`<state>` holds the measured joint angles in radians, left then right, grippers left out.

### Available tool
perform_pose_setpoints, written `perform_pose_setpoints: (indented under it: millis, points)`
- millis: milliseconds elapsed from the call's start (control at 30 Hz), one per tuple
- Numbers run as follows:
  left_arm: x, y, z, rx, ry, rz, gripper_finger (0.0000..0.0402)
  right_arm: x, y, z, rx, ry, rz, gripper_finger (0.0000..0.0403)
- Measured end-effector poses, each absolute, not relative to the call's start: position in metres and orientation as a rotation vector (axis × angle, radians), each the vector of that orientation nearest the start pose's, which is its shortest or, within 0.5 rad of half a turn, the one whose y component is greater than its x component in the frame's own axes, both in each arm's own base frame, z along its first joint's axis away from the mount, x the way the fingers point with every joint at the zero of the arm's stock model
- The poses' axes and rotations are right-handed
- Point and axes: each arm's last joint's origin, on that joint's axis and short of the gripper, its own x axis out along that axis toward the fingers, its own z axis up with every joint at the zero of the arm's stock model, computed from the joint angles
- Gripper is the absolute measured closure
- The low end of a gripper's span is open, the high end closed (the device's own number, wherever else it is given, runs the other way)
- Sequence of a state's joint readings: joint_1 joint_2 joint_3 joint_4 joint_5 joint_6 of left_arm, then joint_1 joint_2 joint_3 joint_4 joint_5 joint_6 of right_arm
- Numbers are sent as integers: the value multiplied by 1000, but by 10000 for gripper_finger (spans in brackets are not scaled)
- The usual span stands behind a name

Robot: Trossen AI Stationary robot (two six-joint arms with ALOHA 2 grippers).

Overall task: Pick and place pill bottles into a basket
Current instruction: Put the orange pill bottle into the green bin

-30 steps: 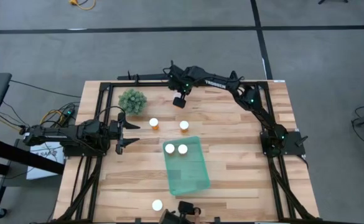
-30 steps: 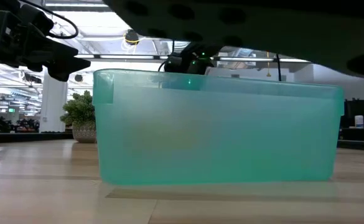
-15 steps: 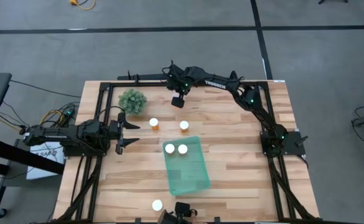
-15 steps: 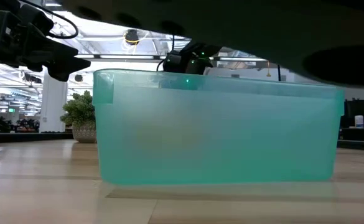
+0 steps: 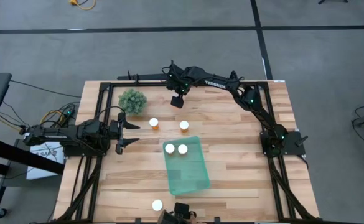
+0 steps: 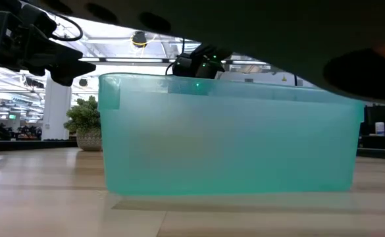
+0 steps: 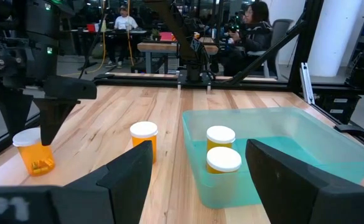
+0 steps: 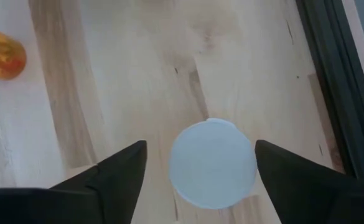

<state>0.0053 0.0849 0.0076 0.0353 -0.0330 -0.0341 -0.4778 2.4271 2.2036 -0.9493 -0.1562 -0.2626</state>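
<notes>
The table (image 5: 244,168) was a pale wooden top with a black frame running along its far edge and down both sides. The teal basket (image 5: 191,174) lay near the middle, reaching toward the near edge, with two pill bottles (image 5: 176,149) side by side in its far end; the rest of its floor was bare. Open wood lay wide on the right half of the table, between the basket and the right edge.

Two more bottles stood on the wood just beyond the basket's far rim: one (image 5: 184,126) nearer the middle, another (image 5: 154,123) to its left. A fifth bottle (image 5: 157,205) stood by the near edge, left of the basket. A small green plant (image 5: 132,99) sat near the far left corner.

The right hand (image 5: 178,101) hung over the far edge, and its wrist view looked straight down on a sixth bottle's white cap (image 8: 213,163) lying between the spread fingers (image 8: 116,171), neither finger touching it, with the black frame close beside it. The right arm carried white lettering that read TROSSEN.

The left hand (image 5: 132,132) waited at the left edge, fingers apart and holding nothing.
</notes>
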Motion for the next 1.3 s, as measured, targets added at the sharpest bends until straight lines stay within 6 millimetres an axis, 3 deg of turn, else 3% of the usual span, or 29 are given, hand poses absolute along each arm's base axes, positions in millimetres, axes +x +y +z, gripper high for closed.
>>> perform_pose_setpoints:
  millis: [333, 667, 933, 1133, 1300]
  points:
    - [102, 2, 163, -33, 42, 39, 154, 453, -230, 192, 138, 1148, -133, 141]
    - [102, 2, 163, -33, 42, 39, 154, 453, -229, 192, 138, 1148, -132, 209]
    - [102, 2, 163, -33, 42, 39, 154, 454, -226, 192, 135, 1152, -127, 188]
    - [102, 1, 163, -34, 42, 39, 154, 455, -225, 192, 135, 1153, -124, 214]
    - [102, 1, 163, -33, 42, 39, 154, 454, -225, 193, 136, 1156, -123, 212]
